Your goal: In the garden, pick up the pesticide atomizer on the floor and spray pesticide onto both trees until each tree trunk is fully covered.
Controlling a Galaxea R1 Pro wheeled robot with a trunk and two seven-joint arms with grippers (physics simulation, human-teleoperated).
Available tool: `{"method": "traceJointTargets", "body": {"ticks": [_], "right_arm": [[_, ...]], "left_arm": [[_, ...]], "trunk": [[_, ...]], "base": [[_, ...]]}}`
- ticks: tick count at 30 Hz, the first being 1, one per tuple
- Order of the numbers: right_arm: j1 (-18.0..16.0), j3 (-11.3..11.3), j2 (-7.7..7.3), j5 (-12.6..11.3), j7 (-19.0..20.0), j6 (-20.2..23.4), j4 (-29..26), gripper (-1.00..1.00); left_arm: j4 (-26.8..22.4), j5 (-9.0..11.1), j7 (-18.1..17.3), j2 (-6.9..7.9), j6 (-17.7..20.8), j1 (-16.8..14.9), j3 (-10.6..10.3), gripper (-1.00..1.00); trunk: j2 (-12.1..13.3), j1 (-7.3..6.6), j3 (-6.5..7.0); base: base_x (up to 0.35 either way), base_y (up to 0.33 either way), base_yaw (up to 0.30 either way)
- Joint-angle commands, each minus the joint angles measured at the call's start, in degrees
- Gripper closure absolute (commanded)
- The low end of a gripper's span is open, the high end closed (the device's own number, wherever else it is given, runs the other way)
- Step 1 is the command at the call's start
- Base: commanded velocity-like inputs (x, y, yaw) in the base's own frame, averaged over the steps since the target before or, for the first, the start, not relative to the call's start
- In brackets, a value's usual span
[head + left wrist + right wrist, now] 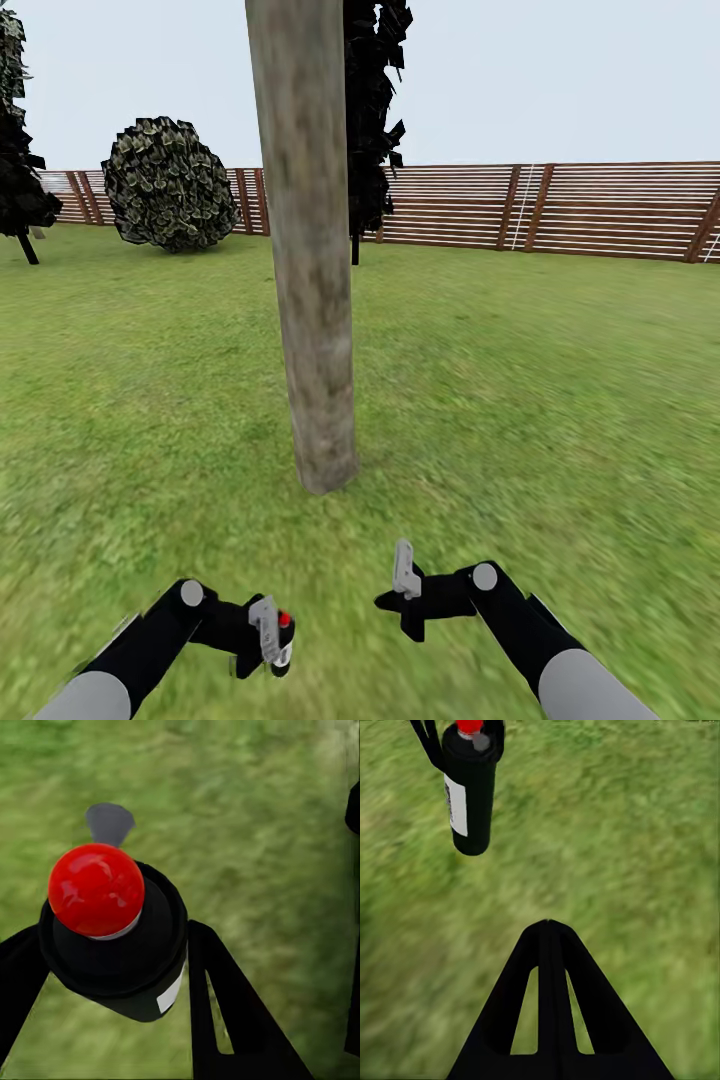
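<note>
Left gripper (112, 967) fingers clamped on pesticide atomizer (112, 937) — black can, red cap, held low over grass lawn (520, 400). Right gripper (549, 937) fingers pressed together, empty. Tree trunk (310, 300) straight ahead, near; round bush (170, 185) and wooden fence (600, 210) well behind.

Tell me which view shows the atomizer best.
The right wrist view: the whole black atomizer, red cap to base, held in the left gripper. The left wrist view shows its red cap and shoulder from above. The head view shows it small in the gripper.
</note>
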Motion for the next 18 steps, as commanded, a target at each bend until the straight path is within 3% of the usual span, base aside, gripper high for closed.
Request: {"method": "traceJointTargets", "body": {"ticks": [1,7,15,18], "right_arm": [[-0.03,-0.02,0.04,-0.02,0.0,0.0,-0.3,1.0],[-0.11,-0.02,0.06,-0.02,0.0,0.23,-2.55,1.0],[-0.17,-0.02,0.18,-0.06,0.0,0.26,-3.26,1.0],[-0.15,0.0,0.28,-0.1,0.0,0.26,-3.22,1.0]], "left_arm": [[-0.04,-1.57,0.07,-0.64,-0.11,-0.05,-2.59,1.0],[-0.06,-2.27,0.41,-2.17,0.0,-0.07,-3.44,1.0],[-0.44,-2.31,0.45,-2.76,0.14,-0.09,-3.53,1.0],[-0.42,-2.34,0.45,-3.6,0.25,-0.57,-3.52,1.0]], "trunk": [[0.0,0.0,0.0],[0.0,0.0,0.0],[0.0,0.0,0.0],[0.0,0.0,0.0]], "base": [[0.0,0.0,0.0],[0.0,0.0,0.0],[0.0,0.0,0.0],[0.0,0.0,0.0]]}}
